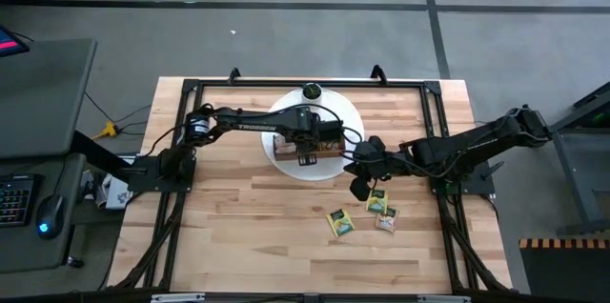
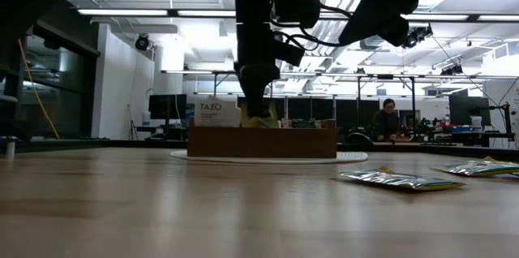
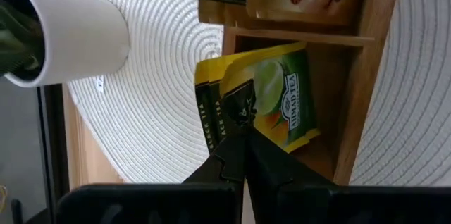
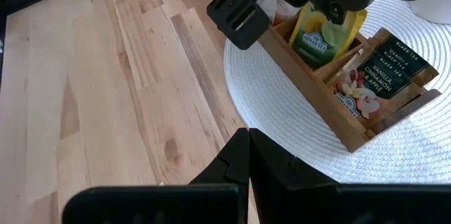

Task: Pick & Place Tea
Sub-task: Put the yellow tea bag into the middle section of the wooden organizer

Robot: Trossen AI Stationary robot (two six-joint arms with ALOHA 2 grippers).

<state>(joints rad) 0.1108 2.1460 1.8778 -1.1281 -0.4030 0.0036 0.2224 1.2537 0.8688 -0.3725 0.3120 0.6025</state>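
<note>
A brown wooden tray (image 1: 286, 148) sat on a round white woven mat (image 1: 335, 167) on the pale plank table (image 1: 238, 236). A white cylinder with a dark green top (image 1: 311, 90) stood at the mat's far edge — just beyond the tray. Past the table, a person (image 2: 387, 119) sat among desks.

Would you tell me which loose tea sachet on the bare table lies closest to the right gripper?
The uppermost sachet, just below the right gripper; the other two lie farther away.

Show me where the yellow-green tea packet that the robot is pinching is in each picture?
High view: hidden under the left gripper, over the wooden tray.
Low view: just a corner, above the tray's middle.
Left wrist view: centre, pinched, over a tray compartment.
Right wrist view: top, inside the tray.
Shared landmark: the wooden tray.
</note>
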